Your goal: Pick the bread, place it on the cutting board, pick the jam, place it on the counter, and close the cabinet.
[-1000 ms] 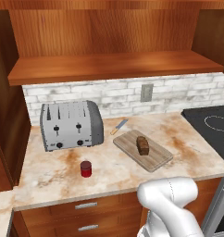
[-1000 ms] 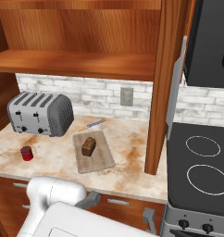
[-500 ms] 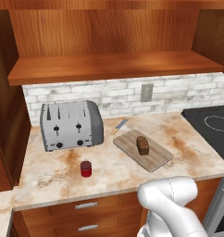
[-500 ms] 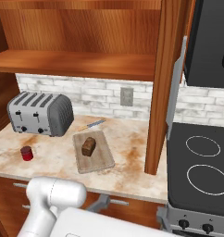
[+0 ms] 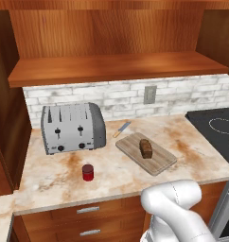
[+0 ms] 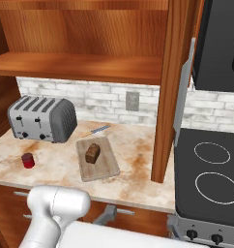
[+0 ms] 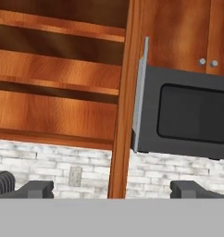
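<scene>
Now you have the small dark brown loaf of bread (image 5: 145,148) resting on the light wooden cutting board (image 5: 159,163), and the little red jam jar (image 5: 88,172) standing on the beige marbled counter (image 5: 55,182) in front of the silver toaster (image 5: 73,127), well apart from the board. Across the last second nothing on the worktop has shifted, so by my reading only closing the cabinet is left. Your gripper (image 7: 111,189) is raised, its jaws spread to their widest and holding nothing, its camera facing the open reddish-brown cabinet door (image 7: 123,115), seen edge-on with its silver bar handle (image 7: 140,92). Mind that the door edge juts out beside the dark microwave (image 7: 188,113); the shelves (image 7: 53,78) to its other side are bare.
</scene>
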Robot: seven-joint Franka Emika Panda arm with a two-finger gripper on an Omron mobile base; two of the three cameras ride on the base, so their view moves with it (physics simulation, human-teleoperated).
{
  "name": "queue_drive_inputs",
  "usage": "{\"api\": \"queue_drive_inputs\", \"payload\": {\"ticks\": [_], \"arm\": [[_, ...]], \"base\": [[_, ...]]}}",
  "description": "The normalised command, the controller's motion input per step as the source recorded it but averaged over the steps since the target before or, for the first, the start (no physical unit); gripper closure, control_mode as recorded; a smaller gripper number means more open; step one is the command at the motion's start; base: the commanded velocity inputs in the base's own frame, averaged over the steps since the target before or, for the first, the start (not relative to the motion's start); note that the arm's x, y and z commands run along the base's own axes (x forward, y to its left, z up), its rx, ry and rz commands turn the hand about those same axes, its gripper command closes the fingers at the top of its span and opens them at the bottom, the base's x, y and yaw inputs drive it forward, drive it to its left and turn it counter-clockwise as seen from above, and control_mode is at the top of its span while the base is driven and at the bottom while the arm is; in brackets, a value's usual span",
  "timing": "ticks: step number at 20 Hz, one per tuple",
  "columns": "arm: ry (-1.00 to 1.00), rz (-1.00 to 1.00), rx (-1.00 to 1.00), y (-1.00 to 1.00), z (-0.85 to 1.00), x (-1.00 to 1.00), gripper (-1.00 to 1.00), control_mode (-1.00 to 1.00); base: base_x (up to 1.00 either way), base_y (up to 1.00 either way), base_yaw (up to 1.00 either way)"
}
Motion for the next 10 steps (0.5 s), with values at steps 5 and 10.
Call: {"api": "queue_drive_inputs", "payload": {"ticks": [5,10], "arm": [[0.0,0.02,0.0,-0.21,0.0,0.0,-1.0,-1.0],[0.02,0.01,0.0,-0.2,0.07,0.0,-1.0,-1.0]], "base": [[0.0,0.0,0.0],[0.0,0.0,0.0]]}}
